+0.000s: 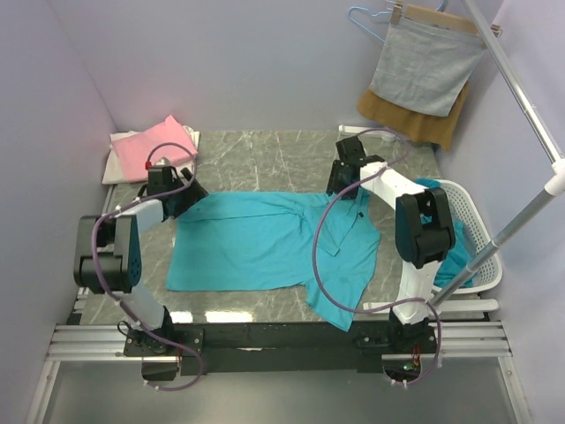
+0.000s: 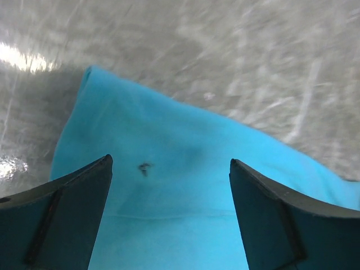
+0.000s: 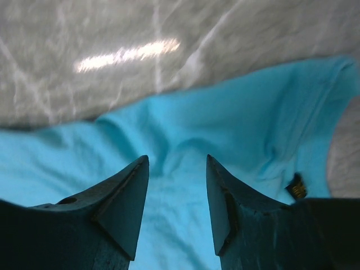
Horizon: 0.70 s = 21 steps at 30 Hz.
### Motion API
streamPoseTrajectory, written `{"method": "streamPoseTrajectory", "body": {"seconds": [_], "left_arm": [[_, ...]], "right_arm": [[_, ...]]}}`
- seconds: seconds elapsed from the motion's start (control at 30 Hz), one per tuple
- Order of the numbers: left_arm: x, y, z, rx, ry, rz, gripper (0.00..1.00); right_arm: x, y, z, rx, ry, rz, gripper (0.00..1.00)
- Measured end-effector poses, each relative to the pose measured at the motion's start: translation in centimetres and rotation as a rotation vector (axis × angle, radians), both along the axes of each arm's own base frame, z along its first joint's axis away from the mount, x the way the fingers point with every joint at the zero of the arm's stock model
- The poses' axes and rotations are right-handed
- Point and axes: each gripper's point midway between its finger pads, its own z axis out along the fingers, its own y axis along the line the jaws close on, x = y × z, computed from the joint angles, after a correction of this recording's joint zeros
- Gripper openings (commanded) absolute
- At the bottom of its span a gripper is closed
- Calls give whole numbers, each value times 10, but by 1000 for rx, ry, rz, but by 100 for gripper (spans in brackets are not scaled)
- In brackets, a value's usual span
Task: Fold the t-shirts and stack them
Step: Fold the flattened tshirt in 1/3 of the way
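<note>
Plain lavender walls (image 1: 265, 62) boxed in a grey marble-look tabletop (image 1: 265, 155) that caught some overhead glare, with a silver metal clothes rail (image 1: 529, 110) off right.

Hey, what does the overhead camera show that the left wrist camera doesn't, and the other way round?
Only the overhead view shows the folded pink shirt at the far left corner, the white basket on the right, the grey cloth on a hanger, and the right arm. Only the left wrist view shows a small dark mark on the fabric, between the open fingers of the left claw. Both show the teal shirt spread on the marble table.
</note>
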Motion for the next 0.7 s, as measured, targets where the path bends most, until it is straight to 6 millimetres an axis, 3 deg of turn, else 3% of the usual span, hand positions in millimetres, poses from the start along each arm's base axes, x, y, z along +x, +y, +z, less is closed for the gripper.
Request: {"method": "streamPoseTrajectory", "body": {"seconds": [0.1,0.4,0.6,0.7], "left_arm": [[-2,1,-26,3,69,3,92],[19,14,-26,72,70,35,93],[19,14,-27,86,70,29,94],[19,13,-26,87,67,23,94]], "right_arm": [[13,-17,-4,-25,5,-47,52],[7,-91,-35,-97,127,-198,53],[6,-100,-34,-156,120,-202,52],[5,-95,-24,-161,87,-177,54]]}}
